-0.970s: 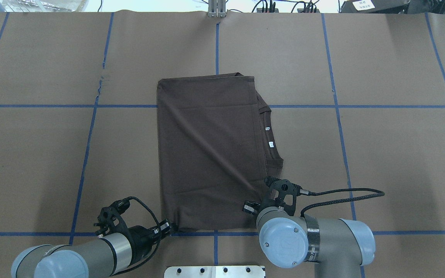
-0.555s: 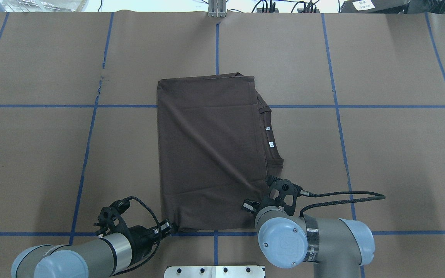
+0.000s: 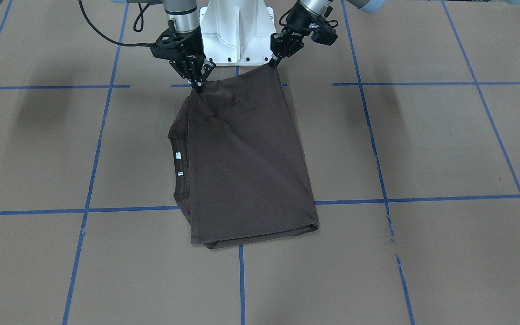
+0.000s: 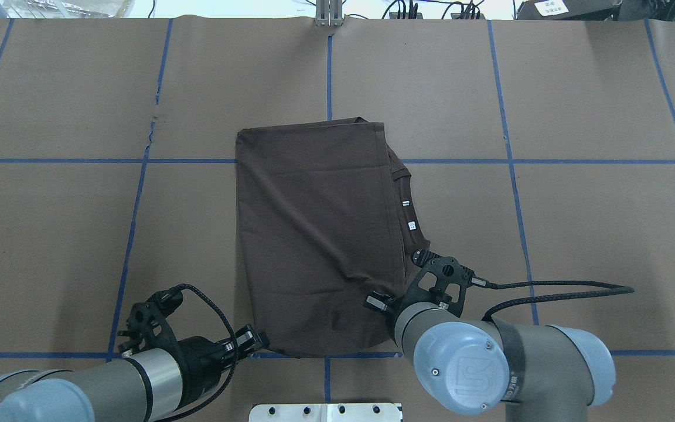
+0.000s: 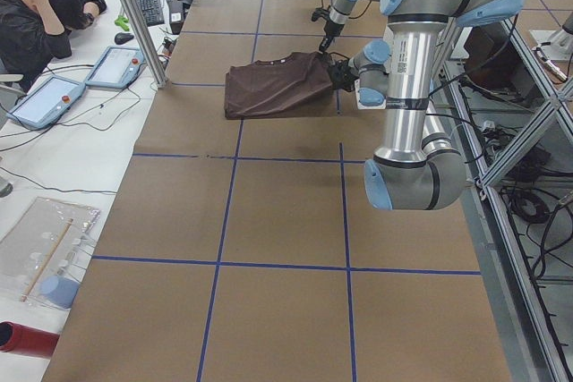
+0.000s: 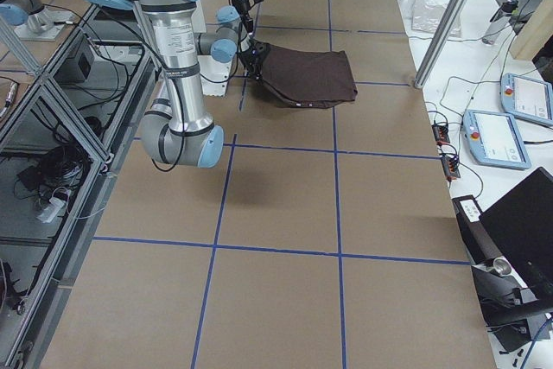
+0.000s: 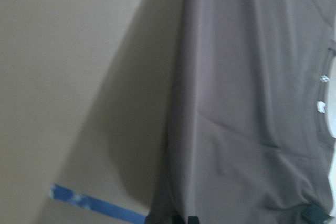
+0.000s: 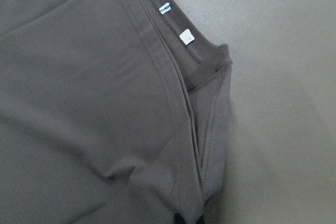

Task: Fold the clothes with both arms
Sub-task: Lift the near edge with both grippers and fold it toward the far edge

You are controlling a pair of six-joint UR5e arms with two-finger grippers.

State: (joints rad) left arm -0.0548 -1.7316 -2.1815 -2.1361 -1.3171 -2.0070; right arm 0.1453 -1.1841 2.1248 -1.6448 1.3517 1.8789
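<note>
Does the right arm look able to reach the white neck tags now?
Probably not at once. The tags lie bare and close to the right arm, but its jaws are shut on the T-shirt's corner.

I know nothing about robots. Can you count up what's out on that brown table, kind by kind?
T-shirt, dark brown: 1
Robot arms: 2 (left arm, right arm)
Pincers: 2 (left pincer, right pincer), each shut on a T-shirt corner
White neck tags: 2
Total: 7

Bright even light; T-shirt [image 7: 247,103] blurred in left wrist view.
</note>
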